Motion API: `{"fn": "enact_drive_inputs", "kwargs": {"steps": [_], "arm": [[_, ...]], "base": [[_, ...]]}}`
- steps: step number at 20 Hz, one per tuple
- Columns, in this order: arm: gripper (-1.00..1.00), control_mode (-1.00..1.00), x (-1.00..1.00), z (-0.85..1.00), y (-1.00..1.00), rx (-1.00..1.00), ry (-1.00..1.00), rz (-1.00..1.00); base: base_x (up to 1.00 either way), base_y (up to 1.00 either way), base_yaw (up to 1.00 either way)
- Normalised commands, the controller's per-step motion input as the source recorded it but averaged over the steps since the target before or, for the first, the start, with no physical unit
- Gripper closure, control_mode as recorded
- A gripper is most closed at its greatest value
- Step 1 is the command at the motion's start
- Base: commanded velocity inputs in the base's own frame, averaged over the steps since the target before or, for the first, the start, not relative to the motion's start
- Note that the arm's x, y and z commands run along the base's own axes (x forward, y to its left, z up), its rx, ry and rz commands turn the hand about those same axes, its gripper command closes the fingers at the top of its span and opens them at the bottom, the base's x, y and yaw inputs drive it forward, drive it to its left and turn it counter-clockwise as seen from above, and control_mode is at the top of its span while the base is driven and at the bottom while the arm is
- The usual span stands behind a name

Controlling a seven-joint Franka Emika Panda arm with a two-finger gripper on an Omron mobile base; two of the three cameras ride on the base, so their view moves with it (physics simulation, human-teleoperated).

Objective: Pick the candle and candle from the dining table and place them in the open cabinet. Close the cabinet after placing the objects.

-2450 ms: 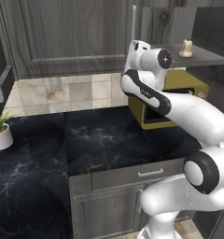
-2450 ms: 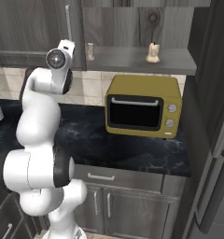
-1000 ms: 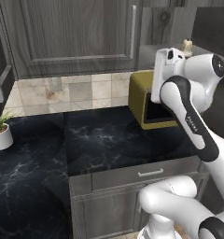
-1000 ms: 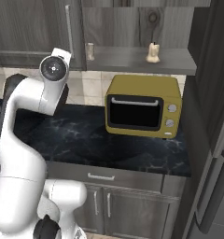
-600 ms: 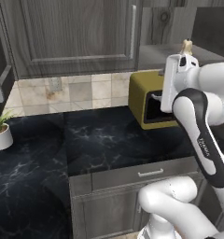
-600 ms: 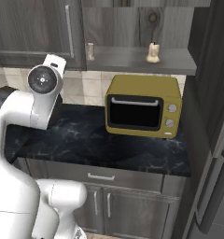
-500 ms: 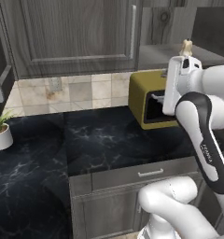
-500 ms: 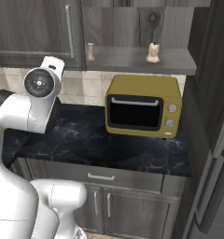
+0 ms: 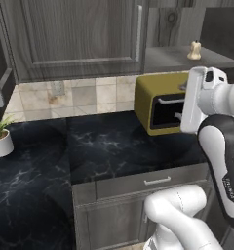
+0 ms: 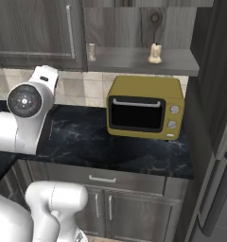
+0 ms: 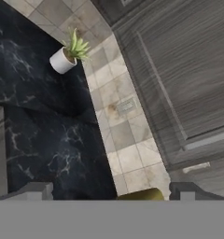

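Observation:
One cream pear-shaped candle (image 9: 194,50) stands on the flat grey shelf (image 10: 134,61), above the yellow microwave; it also shows as candle (image 10: 155,53). My gripper (image 11: 109,192) is open with nothing held; its two fingertips (image 11: 32,190) stand far apart, looking down at the black counter and a closed cabinet door (image 11: 188,70). My white hand (image 9: 194,100) hangs in front of the microwave's right side, well below the shelf. The dining table is out of view.
The yellow microwave (image 10: 146,106) sits on the black marbled counter (image 9: 104,146). A small potted plant (image 9: 2,141) stands at the counter's far left. A small grey cylinder (image 10: 91,51) rests at the shelf's left end. A dark tall panel (image 10: 217,71) bounds the right side.
The arm has swung to the right and lower, carrying the hand from the cabinet doors to the microwave's front. The gripper stayed open. The candle on the shelf has not moved.

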Motion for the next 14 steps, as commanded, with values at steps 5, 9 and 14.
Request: {"fn": "enact_drive_inputs", "kwargs": {"steps": [5, 9, 14], "arm": [[-1.00, -1.00, -0.47, 0.00, -0.10, 0.00, 0.00, 0.00], [-1.00, -1.00, -0.44, -0.01, -0.14, 0.00, 0.00, 0.00], [-1.00, -1.00, -0.41, -0.04, -0.12, 0.00, 0.00, 0.00]], "base": [[0.00, 0.00, 0.00], [0.00, 0.00, 0.00], [0.00, 0.00, 0.00]]}}
